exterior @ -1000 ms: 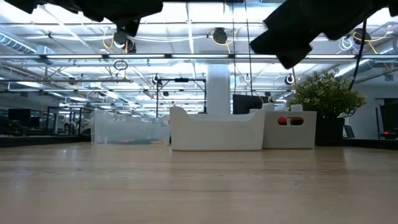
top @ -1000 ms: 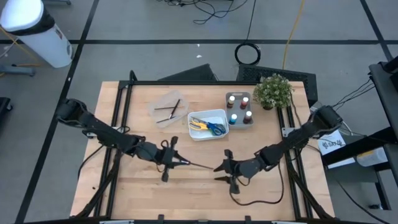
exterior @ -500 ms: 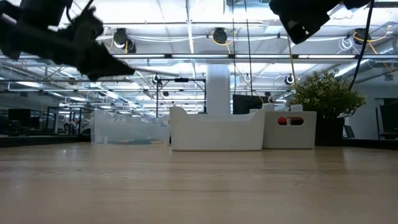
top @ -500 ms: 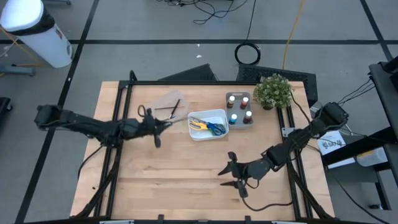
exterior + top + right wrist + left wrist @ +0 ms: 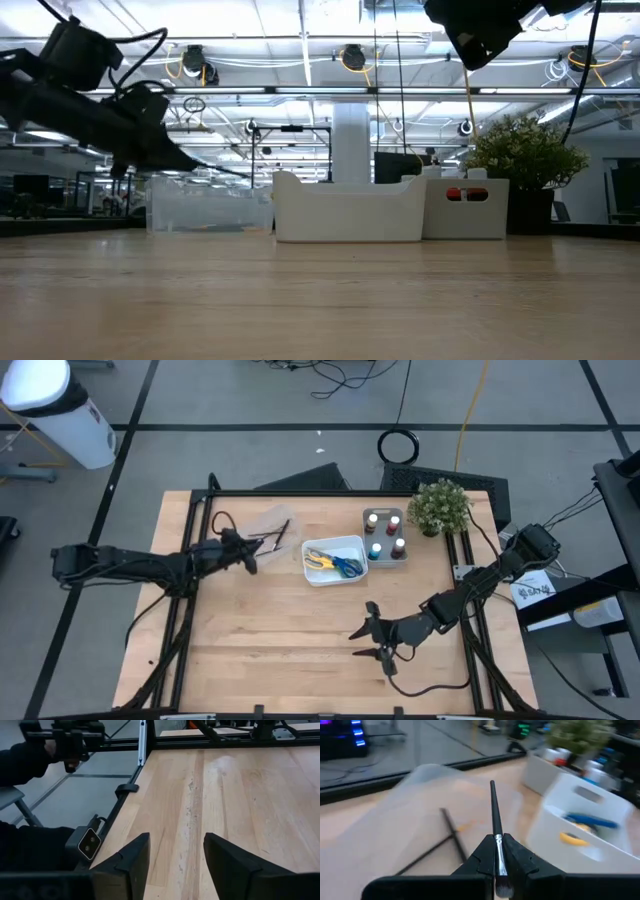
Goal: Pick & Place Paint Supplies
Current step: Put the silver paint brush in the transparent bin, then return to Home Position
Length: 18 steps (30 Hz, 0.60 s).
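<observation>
My left gripper (image 5: 250,553) hangs over the clear tray (image 5: 265,530) at the far left of the table, shut on a thin dark brush (image 5: 493,815). Two more dark brushes (image 5: 447,832) lie crossed on the clear tray's floor. The white tray (image 5: 335,560) holds scissors with blue and yellow handles (image 5: 340,565). Beside it stands a holder with several small paint pots (image 5: 385,535). My right gripper (image 5: 372,640) hovers open over bare table near the near edge, right of centre. My left gripper pinches the brush between its two fingers at the silver ferrule (image 5: 498,851), close to the bristle end (image 5: 503,887). The fingers lie along the brush, and the long handle sticks out ahead of them. They slant down from the table's left, with the brush lifted clear above the clear tray.
A small green potted plant (image 5: 440,505) stands at the far right corner. A dark metal frame (image 5: 195,540) runs along the table's edges. The wood between the trays and the near edge (image 5: 300,640) is bare apart from my right gripper.
My left gripper has carried the brush from the middle of the table down and toward the far left, ending over the clear tray, and has stayed shut on it. My right gripper has drawn back slightly toward the near right and stayed open.
</observation>
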{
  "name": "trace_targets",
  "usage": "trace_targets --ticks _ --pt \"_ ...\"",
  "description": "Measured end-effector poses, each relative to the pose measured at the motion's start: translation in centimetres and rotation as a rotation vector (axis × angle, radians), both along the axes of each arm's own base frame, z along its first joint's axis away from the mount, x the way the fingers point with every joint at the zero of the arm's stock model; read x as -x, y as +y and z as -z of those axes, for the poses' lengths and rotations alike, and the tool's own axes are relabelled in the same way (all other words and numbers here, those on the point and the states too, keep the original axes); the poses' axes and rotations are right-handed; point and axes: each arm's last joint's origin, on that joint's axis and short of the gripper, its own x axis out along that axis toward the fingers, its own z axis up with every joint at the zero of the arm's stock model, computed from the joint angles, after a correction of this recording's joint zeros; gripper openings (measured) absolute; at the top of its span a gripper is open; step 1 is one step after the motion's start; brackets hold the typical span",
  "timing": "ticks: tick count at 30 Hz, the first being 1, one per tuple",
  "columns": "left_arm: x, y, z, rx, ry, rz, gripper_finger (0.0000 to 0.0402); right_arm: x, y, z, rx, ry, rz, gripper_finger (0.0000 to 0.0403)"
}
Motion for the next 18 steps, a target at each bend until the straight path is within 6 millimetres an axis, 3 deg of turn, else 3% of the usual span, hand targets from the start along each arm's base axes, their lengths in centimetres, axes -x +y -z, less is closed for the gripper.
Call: trace_targets --ticks 3,9,13,18 --pt "0.1 0.4 0.3 0.024 0.003 -0.092 0.0021 0.0 0.0 0.0 -0.001 -0.001 0.0 0.017" --pt "0.1 0.7 0.1 0.076 -0.07 -0.132 0.008 0.0 0.1 -0.2 -0.01 -0.014 -0.006 0.0172" --pt "-0.1 0.3 0.1 0.119 -0.077 -0.022 0.0106 0.0 0.1 -0.2 -0.02 -0.015 -0.004 0.0173" --pt "-0.5 -0.5 -0.3 0.049 -0.048 0.258 0.0117 0.2 -0.2 -0.5 -0.006 -0.012 -0.004 0.0173"
